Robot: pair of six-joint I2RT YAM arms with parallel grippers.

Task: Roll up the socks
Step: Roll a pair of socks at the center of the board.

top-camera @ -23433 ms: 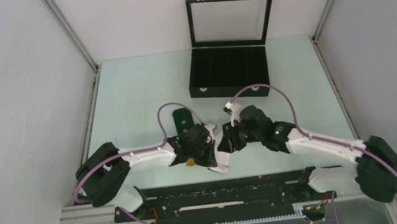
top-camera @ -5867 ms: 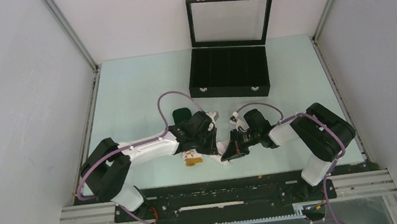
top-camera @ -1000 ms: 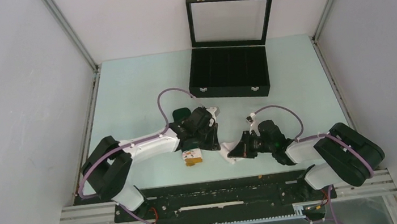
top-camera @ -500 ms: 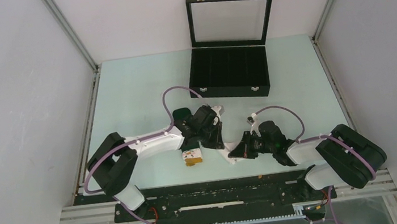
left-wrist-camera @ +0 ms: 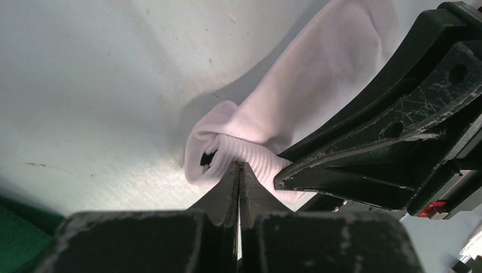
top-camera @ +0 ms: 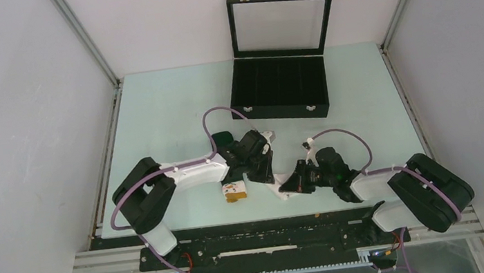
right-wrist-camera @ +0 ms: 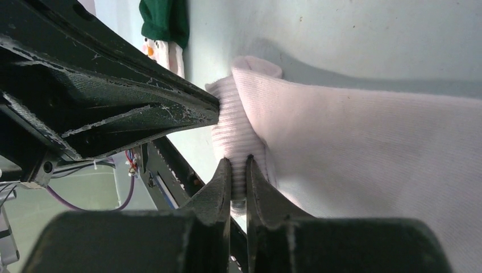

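Pinching white sock (left-wrist-camera: 318,74) (ribbed cuff), left gripper (left-wrist-camera: 238,168), right gripper (right-wrist-camera: 239,166)

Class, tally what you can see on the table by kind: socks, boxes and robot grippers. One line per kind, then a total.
Socks: 2, a white sock and a green sock
Boxes: 1, a black box, lid open
Grippers: 2, the left gripper and the right gripper
Total: 5

The pale green surface (top-camera: 166,111) holds three things. A white sock (left-wrist-camera: 295,96) lies between the left fingers (left-wrist-camera: 224,193) and the right fingers (right-wrist-camera: 219,187). A green sock (top-camera: 222,139) lies just left of the left fingers. An open black box (top-camera: 279,90) sits far beyond both.
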